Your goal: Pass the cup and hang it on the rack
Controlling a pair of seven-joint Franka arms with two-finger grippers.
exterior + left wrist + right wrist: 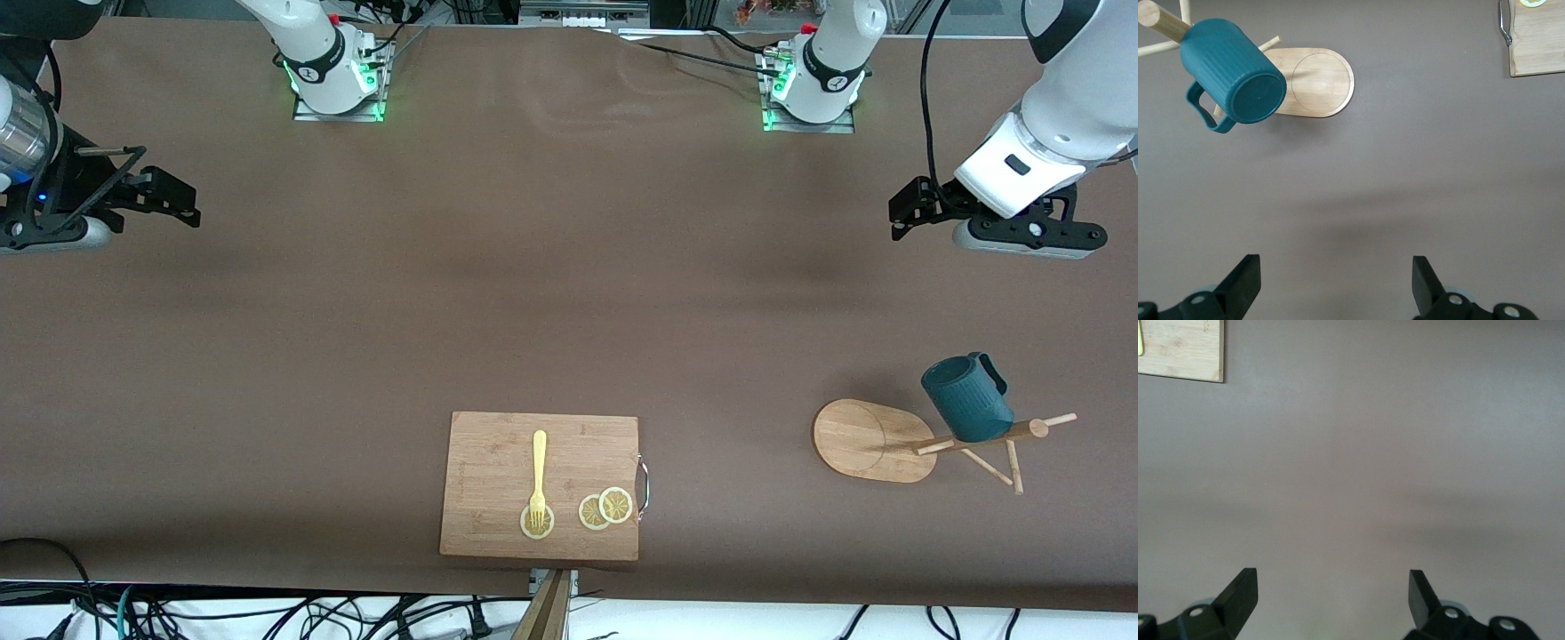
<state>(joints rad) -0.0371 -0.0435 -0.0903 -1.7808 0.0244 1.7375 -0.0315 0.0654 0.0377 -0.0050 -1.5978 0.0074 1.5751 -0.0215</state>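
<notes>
Cup (967,399): hangs on rack (876,440) peg.
Left gripper (1337,288): open, empty, over table.
Right gripper (1333,605): open, empty, waiting.
Risk: a knock could slide the cup off.

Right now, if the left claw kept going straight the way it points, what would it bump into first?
Probably just the bare brown table. The open left claw points at empty tabletop; the cup on the rack sits off to one side.
</notes>
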